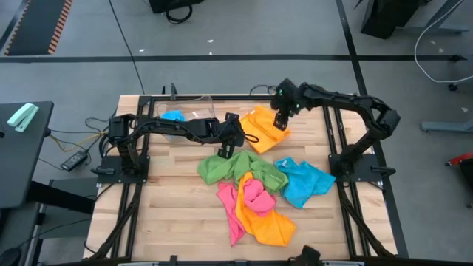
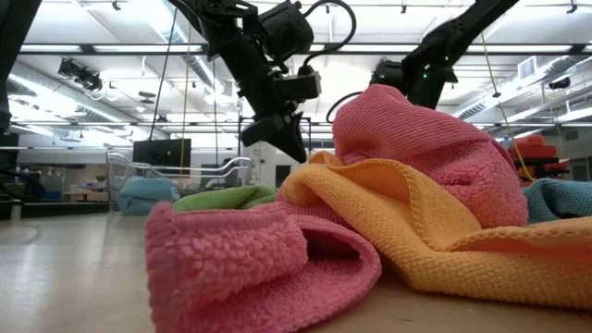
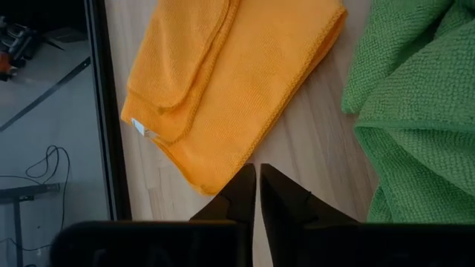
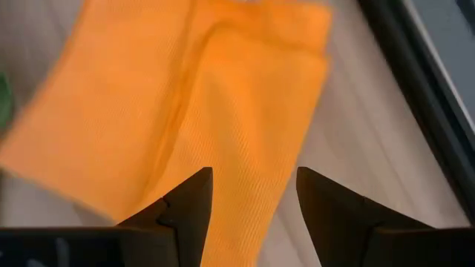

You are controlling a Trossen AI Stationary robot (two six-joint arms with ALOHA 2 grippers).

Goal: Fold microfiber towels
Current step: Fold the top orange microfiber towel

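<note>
Nearest the table's front edge — heap of pink, orange, green and blue towels. Farther back, left gripper reaching in from left, fingers pressed together, empty, beside folded orange towel. Right gripper above that towel — fingers spread, nothing held. Blue towel in clear bin at rear.

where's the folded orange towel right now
In the high view the folded orange towel lies at the table's far middle, under the open right gripper, with the shut left gripper and the green towel beside it.
</note>
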